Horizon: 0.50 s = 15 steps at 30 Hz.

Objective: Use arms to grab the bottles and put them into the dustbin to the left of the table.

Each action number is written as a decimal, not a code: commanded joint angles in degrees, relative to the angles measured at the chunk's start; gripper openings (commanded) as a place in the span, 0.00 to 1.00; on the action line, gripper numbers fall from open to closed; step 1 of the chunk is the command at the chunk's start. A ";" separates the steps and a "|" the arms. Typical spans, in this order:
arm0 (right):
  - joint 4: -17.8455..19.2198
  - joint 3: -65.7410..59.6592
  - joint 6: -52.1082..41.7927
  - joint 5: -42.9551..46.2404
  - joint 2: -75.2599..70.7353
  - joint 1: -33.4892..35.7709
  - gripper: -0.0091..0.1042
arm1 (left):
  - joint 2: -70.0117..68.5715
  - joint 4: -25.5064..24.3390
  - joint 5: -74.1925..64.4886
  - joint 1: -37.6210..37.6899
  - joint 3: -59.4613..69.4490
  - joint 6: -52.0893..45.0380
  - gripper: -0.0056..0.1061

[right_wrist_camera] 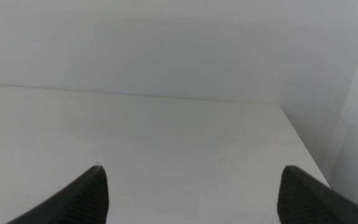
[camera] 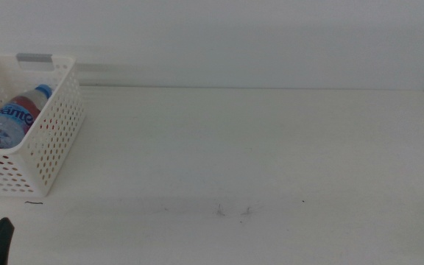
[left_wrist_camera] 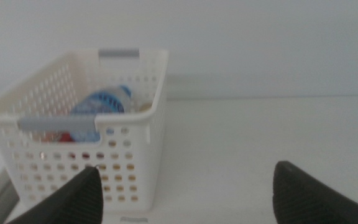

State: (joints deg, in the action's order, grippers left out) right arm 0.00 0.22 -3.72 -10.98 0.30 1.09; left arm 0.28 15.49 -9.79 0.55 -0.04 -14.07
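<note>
A: So, starting from the biggest thing, what lies on the large plain white surface point(camera: 271, 147)?

B: Hardly anything. I see a few small dark scuff marks point(camera: 234, 210) near its front edge and no bottle standing anywhere in the three views.

A: And the white perforated plastic basket with the grey handle strip point(camera: 50, 140)?

B: It sits at the surface's left end. Inside it lies a small clear water bottle with a blue cap point(camera: 9, 121), tilted on its side. Something red point(left_wrist_camera: 61, 137) shows under it in the left wrist view, perhaps the can, though I cannot tell for sure. No yellow tea bottle is visible; it may be hidden below.

A: Where are the pincers?

B: The left pincer point(left_wrist_camera: 185, 193) hangs just in front of the basket, jaws spread wide with nothing between them; only a dark tip of it shows at the middle view's bottom left corner. The right pincer point(right_wrist_camera: 191, 193) waits over the bare right end of the surface, jaws also spread and empty.

A: Which step, then?

B: I judge the dropping-in finished. The next move probably calls only for both arms to rest clear, unless a bottle lies out of view.
</note>
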 commanded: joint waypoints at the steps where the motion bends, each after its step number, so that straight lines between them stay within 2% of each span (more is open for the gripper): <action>1: 0.74 -0.22 -0.30 0.32 -0.30 -0.50 0.88 | -0.28 -6.35 -1.44 -0.06 0.04 10.35 0.89; 3: 0.74 -0.22 -0.30 0.32 -0.30 -0.50 0.88 | -0.28 -10.75 -1.54 -0.06 0.04 13.06 0.89; 11: 0.74 -0.22 -0.30 0.32 -0.30 -0.50 0.88 | -0.28 -14.54 0.58 -0.06 0.04 12.62 0.89; 15: 0.74 -0.22 -0.30 0.32 -0.30 -0.50 0.88 | -0.28 -14.68 0.84 -0.06 0.04 12.62 0.89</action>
State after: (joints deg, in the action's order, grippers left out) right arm 0.00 0.22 -3.72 -10.98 0.30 1.09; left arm 0.28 1.11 -9.92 0.55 -0.04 -2.13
